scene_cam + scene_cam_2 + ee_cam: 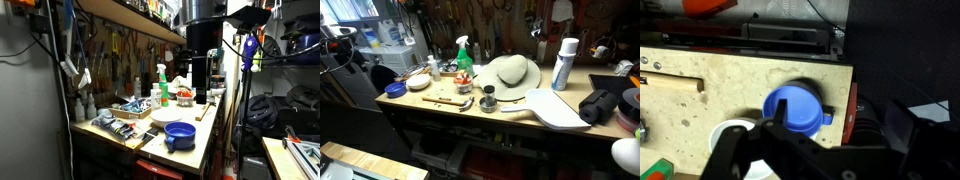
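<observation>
One round blue plastic bowl (pixel 795 108) with a short stub handle on its rim sits near the front edge of the pale speckled table (pixel 740 75), and it is the thing nearest the gripper (pixel 790 150). In the wrist view the gripper's dark, blurred body fills the lower part of the picture and hides the bowl's near rim. The jaws are fully open, and nothing shows between them. In an exterior view the gripper (pixel 200 95) hangs from the black arm well above the bowl (pixel 180 133). One round white bowl (pixel 735 130) lies just beside the blue bowl, and both exterior views show the pair close together (pixel 165 115). One green plastic spray bottle (pixel 162 85) stands upright behind the white bowl. In the wrist view a single light wooden handle (pixel 670 85) lies flat on the table, well apart from the bowl. In an exterior view the bowl (pixel 395 89) is at one end of the table. Further along the table there are one beige hat (pixel 510 72) and one tall white spray can (pixel 563 62), which stands upright near the hat.
</observation>
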Robot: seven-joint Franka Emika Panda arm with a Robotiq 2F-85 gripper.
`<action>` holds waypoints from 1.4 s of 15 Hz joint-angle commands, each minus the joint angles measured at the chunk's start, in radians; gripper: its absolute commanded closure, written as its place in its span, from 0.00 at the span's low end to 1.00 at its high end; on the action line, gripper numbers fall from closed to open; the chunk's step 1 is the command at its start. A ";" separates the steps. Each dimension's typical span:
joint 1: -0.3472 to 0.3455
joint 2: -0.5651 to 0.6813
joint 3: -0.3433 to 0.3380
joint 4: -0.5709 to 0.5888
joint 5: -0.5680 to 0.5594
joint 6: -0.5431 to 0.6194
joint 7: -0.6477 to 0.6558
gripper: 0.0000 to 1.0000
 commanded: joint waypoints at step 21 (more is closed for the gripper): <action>-0.278 0.179 -0.449 0.227 -0.296 -0.001 -0.231 0.00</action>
